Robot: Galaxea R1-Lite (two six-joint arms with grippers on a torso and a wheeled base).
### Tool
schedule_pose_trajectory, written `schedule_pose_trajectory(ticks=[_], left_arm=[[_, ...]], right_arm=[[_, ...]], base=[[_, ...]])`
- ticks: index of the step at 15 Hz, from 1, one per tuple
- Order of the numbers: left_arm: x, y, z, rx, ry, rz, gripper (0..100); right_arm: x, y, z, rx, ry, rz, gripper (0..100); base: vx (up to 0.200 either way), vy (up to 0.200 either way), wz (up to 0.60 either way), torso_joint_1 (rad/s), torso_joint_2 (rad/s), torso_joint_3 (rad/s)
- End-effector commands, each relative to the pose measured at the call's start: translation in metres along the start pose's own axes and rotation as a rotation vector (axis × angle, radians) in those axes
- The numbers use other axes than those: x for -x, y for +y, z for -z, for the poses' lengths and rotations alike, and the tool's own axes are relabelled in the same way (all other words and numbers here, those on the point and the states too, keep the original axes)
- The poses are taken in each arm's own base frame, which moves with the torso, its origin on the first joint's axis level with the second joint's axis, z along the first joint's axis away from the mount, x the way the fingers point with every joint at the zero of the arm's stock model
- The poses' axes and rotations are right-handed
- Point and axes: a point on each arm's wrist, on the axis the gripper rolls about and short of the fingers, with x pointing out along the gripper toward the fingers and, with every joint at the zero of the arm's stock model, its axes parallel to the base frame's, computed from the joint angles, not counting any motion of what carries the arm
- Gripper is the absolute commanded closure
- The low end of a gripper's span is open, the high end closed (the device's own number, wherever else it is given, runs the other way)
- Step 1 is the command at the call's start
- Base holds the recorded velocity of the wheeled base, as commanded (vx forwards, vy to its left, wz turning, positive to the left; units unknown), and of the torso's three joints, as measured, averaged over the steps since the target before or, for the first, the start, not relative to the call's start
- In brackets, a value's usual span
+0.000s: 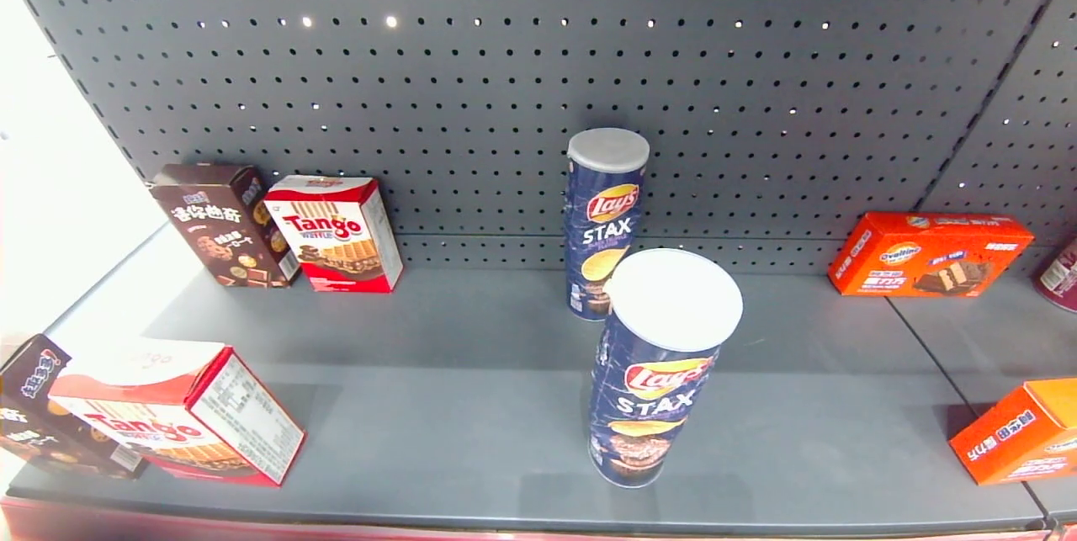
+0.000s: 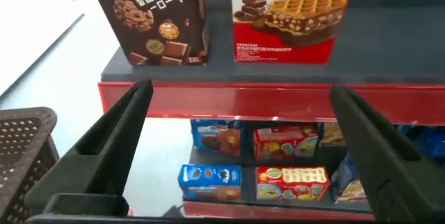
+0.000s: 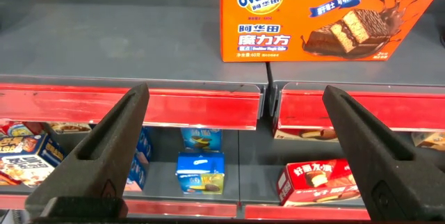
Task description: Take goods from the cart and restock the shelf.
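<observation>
Left tool and right tool both spread, empty, facing the shelf front edge. Cart basket stands below shelf level, nearest the left tool; goods inside unseen. Left arm judged better placed.

Grey pegboard wall, light glinting through holes, white glare at left

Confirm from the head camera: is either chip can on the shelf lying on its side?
No, the front chip can and the back chip can both stand upright on the shelf.
</observation>
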Motion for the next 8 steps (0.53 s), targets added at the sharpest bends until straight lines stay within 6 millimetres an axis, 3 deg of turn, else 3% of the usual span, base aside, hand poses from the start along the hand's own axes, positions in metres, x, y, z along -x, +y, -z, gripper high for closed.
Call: schedule_pose_trajectory(ticks=[1, 5, 8], left_arm=[[-0.0002, 0.0, 0.0003, -0.001, 0.004, 0.0, 0], [0.0002, -0.0035, 0.0036, 0.002, 0.039, 0.154, 0], [0.0001, -0.0037, 0.0039, -0.008, 0.037, 0.165, 0]], right_arm=[[-0.0001, 0.0, -0.0001, 0.002, 0.001, -0.001, 0], [-0.0001, 0.0, -0.0001, 0.0, 0.001, -0.001, 0], [0.001, 0.0003, -0.0045, 0.008, -0.019, -0.015, 0]], base=[[0.0, 0.0, 0.0, 0.0, 0.0, 0.0], [0.0, 0.0, 0.0, 0.0, 0.0, 0.0], [0.0, 0.0, 0.0, 0.0, 0.0, 0.0]])
